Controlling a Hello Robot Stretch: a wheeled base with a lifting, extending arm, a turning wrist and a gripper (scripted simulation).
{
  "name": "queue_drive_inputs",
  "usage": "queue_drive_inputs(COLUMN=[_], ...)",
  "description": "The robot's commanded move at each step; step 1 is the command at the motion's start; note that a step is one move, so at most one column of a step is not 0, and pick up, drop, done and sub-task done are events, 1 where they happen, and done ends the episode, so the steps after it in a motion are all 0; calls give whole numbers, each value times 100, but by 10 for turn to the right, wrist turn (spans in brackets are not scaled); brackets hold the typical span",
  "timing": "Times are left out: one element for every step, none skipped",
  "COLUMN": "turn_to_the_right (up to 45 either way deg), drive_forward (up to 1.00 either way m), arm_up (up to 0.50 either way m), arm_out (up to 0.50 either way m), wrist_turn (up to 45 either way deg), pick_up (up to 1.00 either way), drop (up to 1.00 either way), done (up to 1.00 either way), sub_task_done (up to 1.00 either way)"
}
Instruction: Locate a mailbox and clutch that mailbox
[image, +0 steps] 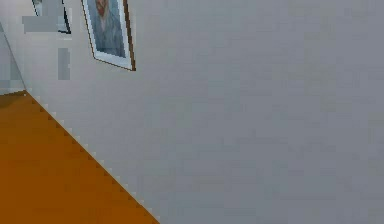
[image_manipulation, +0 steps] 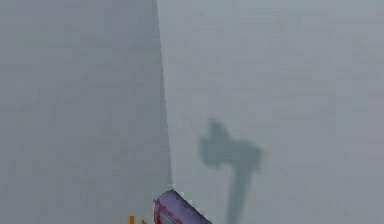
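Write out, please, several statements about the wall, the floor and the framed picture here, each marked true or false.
1. The pale-framed picture hangs on the plain light grey wall. True.
2. The smooth floor is green. False: it is orange.
3. The floor lies at the forward view's right. False: it lies at the lower left, below the wall.
4. A purplish rounded thing shows at the arm side view's bottom edge. True.

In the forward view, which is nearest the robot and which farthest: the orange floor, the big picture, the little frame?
1. floor: bottom left, nearest.
2. big picture: on the wall, up top.
3. little frame: top left, farther along the wall.
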Motion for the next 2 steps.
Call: queue_drive_inputs(turn_to_the_right=[0,0], drive_forward=[0,0], arm_up=[10,0], arm_out=[0,0], wrist_turn=[0,0], pick_up=[0,0], drop=[0,0], done=[0,100], sub_task_done=[0,0])
